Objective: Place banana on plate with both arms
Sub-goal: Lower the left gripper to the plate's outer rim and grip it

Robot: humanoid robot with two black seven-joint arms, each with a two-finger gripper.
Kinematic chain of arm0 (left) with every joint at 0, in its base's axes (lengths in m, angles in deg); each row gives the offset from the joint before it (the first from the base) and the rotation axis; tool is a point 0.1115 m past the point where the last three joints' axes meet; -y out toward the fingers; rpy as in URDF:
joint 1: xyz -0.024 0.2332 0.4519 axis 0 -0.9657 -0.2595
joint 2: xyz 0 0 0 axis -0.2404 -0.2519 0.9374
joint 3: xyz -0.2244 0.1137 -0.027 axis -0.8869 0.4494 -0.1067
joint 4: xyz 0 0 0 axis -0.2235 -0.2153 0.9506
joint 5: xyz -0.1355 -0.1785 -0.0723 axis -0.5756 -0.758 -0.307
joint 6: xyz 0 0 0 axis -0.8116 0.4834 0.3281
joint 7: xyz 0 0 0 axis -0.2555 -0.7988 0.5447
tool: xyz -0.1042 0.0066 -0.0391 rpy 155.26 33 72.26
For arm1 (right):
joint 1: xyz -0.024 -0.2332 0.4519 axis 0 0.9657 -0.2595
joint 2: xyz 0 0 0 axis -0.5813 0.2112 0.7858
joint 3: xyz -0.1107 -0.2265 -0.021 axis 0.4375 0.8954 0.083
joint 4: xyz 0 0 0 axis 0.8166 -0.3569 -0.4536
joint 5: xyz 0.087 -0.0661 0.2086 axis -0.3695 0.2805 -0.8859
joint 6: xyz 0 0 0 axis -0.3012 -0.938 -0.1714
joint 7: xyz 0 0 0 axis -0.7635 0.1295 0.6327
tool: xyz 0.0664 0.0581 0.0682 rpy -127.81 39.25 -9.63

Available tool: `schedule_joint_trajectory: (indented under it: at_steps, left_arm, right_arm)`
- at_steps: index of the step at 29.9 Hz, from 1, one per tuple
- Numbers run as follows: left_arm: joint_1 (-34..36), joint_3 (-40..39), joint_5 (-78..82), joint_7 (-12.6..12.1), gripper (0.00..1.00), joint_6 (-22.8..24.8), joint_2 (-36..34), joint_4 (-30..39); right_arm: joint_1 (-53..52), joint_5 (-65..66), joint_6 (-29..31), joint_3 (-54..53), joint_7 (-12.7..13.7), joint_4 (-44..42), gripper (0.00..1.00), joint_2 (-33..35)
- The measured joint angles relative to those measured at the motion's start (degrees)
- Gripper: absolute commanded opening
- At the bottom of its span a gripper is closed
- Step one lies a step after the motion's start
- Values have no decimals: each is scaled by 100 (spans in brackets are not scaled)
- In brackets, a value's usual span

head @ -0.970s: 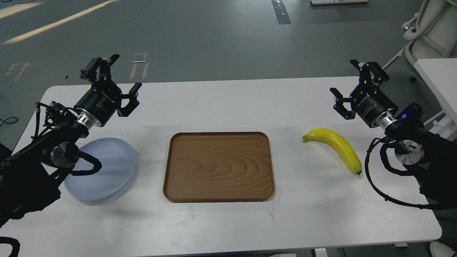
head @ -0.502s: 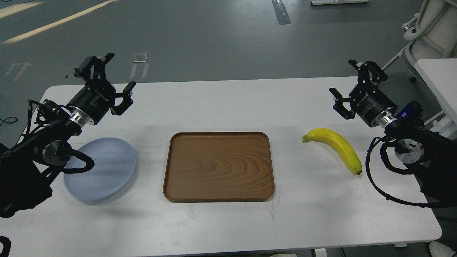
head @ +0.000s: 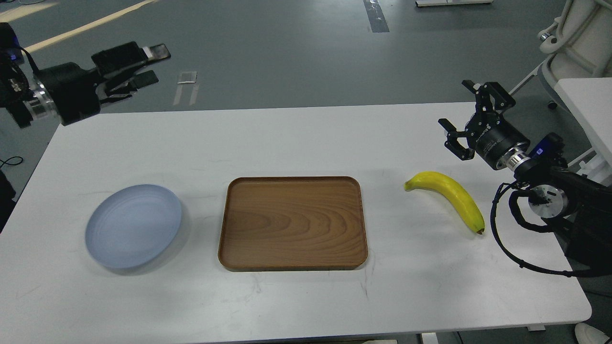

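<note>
Sitting on the white surface (head: 296,143), the plate (head: 133,226) and tray (head: 293,223) hold nothing. The banana (head: 449,196) lies at the tray's 3 o'clock. The right gripper (head: 471,117) hovers at its 1 o'clock, jaws wide. The left gripper (head: 143,64) is raised at the plate's 12 o'clock, jaws wide.

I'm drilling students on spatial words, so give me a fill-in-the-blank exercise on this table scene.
1. The banana lies to the ____ of the wooden tray.
2. The plate holds ____.
3. The right gripper has its fingers ____.
4. The thing between plate and banana is the ____.

Missing words: right; nothing; open; tray
</note>
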Motion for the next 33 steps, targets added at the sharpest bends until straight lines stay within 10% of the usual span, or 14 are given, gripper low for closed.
schedule_joint_trajectory:
  at_steps: [9,21,33]
  left_arm:
    - [-324,1000,2867,22,100,-150,-518,-310]
    - [-550,2340,1675,22,96,-668,-23,-2099]
    - [-896,2416,1487,22,71,-855,298,-2607]
  right_arm:
    - [-107,9,0,48,0,20,100,-6]
    - [-107,9,0,44,0,26,100,-11]
    - [-102,24,2,50,0,36,100,-5]
